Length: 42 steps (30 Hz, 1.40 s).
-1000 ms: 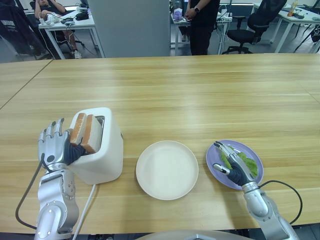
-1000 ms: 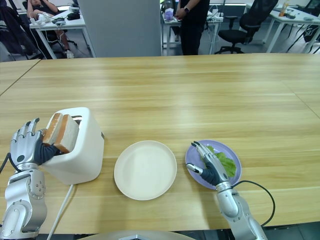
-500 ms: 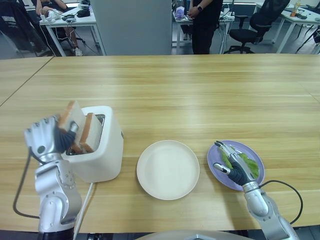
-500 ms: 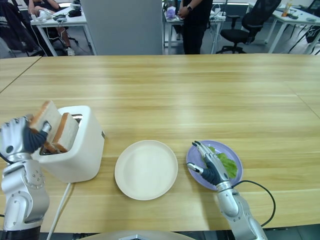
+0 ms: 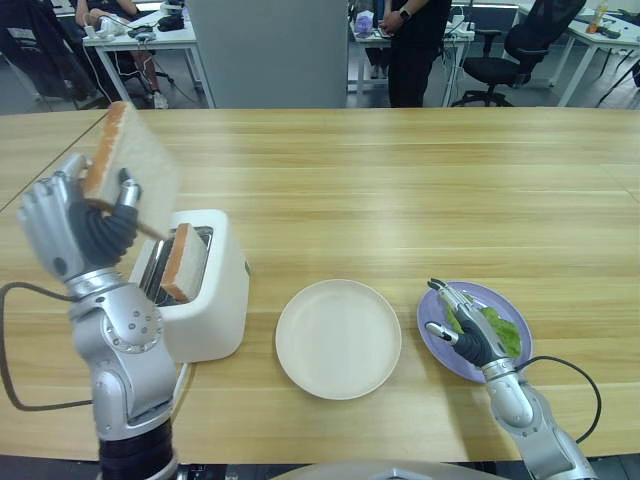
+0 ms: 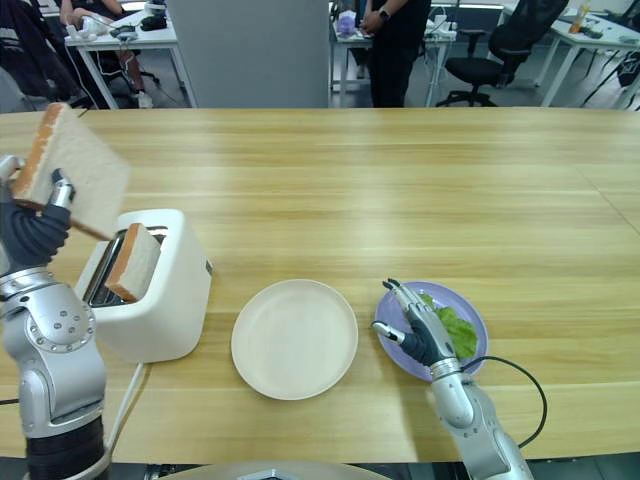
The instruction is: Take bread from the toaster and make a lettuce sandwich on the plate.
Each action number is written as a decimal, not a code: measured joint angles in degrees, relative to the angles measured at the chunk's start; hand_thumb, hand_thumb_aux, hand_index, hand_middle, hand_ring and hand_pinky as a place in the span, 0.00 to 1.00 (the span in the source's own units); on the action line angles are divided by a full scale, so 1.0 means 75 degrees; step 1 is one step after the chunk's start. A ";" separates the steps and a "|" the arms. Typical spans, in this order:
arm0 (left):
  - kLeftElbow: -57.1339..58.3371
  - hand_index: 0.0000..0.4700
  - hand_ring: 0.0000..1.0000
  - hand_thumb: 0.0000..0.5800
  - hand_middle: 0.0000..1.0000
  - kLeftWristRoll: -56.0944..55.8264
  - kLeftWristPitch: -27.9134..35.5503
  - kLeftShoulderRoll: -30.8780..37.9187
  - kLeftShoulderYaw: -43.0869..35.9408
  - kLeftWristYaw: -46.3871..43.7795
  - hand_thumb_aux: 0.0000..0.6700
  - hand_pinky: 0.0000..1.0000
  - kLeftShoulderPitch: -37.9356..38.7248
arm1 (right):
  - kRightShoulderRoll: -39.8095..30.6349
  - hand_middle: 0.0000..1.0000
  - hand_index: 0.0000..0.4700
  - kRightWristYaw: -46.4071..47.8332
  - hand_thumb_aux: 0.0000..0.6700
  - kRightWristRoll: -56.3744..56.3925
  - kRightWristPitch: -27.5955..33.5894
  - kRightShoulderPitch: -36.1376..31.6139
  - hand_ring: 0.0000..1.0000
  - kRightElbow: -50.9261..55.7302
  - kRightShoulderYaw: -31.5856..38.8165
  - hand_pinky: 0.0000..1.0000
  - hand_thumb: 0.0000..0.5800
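Bread slice (image 5: 138, 165) held high at upper left, gripped by the left hand (image 5: 78, 228) just beneath it, clear above the toaster (image 5: 212, 300).

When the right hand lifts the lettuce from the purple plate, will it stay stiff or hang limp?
Probably limp: the lettuce looks thin and crinkled, lying flat on the purple plate, so it may droop and fold. It seems light, so it could slip from the right hand unless its fingers pinch it firmly.
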 measured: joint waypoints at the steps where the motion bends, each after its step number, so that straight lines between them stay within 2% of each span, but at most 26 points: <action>1: 0.0038 0.98 1.00 1.00 1.00 -0.0542 -0.0149 -0.0207 -0.0133 -0.0246 1.00 1.00 0.0007 | 0.0043 0.00 0.00 0.0036 0.00 0.0128 0.0014 0.0000 0.00 -0.0029 -0.0014 0.00 0.00; 4: 0.0291 0.98 1.00 1.00 1.00 -0.2298 -0.0506 -0.0902 -0.0799 -0.1217 1.00 1.00 0.0327 | 0.0131 0.00 0.00 0.0235 0.00 0.0532 0.0111 -0.0131 0.00 -0.0187 -0.0102 0.00 0.00; 8: 0.0598 0.98 1.00 1.00 1.00 -0.3891 -0.0779 -0.1391 -0.1531 -0.2248 1.00 1.00 0.0971 | 0.0115 0.00 0.00 0.0465 0.00 0.0829 0.0201 -0.0341 0.00 -0.0243 -0.0308 0.00 0.00; 13: 0.1191 0.98 1.00 1.00 1.00 -0.4888 -0.0777 -0.1174 -0.2443 -0.3494 1.00 1.00 0.1583 | 0.0145 0.00 0.00 0.0517 0.00 0.0867 0.0194 -0.0363 0.00 -0.0249 -0.0336 0.00 0.00; 22: 0.2739 0.98 1.00 1.00 1.00 -0.4214 -0.0784 -0.0119 -0.3511 -0.4031 1.00 1.00 0.1795 | 0.0152 0.00 0.00 0.0524 0.00 0.0883 0.0139 -0.0566 0.00 -0.0364 -0.0416 0.00 0.00; 32: 0.3459 0.98 1.00 1.00 1.00 -0.2236 -0.0918 0.0173 -0.4227 -0.2954 1.00 1.00 0.1270 | 0.0153 0.00 0.00 0.0593 0.00 0.0979 0.0134 -0.0565 0.00 -0.0360 -0.0393 0.00 0.00; 34: 0.3462 0.89 1.00 0.99 1.00 -0.1917 -0.0909 0.0234 -0.4338 -0.2786 0.91 1.00 0.1240 | 0.0152 0.00 0.00 0.0605 0.00 0.1004 0.0134 -0.0564 0.00 -0.0359 -0.0393 0.00 0.00; 35: 0.3462 0.89 1.00 0.99 1.00 -0.1700 -0.0892 0.0279 -0.4410 -0.2666 0.91 1.00 0.1234 | 0.0152 0.00 0.00 0.0611 0.00 0.1008 0.0135 -0.0562 0.00 -0.0355 -0.0393 0.00 0.00; 36: 0.3465 0.72 1.00 0.93 1.00 -0.1569 -0.0882 0.0301 -0.4444 -0.2593 0.74 1.00 0.1229 | 0.0152 0.00 0.00 0.0616 0.00 0.1009 0.0134 -0.0562 0.00 -0.0353 -0.0393 0.00 0.00; 37: 0.3499 0.31 1.00 0.53 1.00 -0.1409 -0.0888 0.0314 -0.4489 -0.2491 0.31 1.00 0.1206 | 0.0152 0.00 0.00 0.0616 0.00 0.1010 0.0134 -0.0557 0.00 -0.0353 -0.0392 0.00 0.00; 38: 0.3538 0.31 1.00 0.53 1.00 -0.1267 -0.0894 0.0328 -0.4527 -0.2401 0.31 1.00 0.1184 | 0.0153 0.00 0.00 0.0616 0.00 0.1009 0.0134 -0.0555 0.00 -0.0353 -0.0388 0.00 0.00; 39: 0.3596 0.00 1.00 0.00 1.00 -0.1054 -0.0893 0.0365 -0.4600 -0.2269 0.00 1.00 0.1159 | 0.0153 0.00 0.00 0.0616 0.00 0.1009 0.0134 -0.0551 0.00 -0.0352 -0.0386 0.00 0.00; 42: 0.3710 0.00 0.97 0.00 0.97 -0.0555 -0.0872 0.0450 -0.4744 -0.2013 0.00 0.97 0.1091 | 0.0153 0.00 0.00 0.0618 0.00 0.1009 0.0134 -0.0550 0.00 -0.0348 -0.0380 0.00 0.00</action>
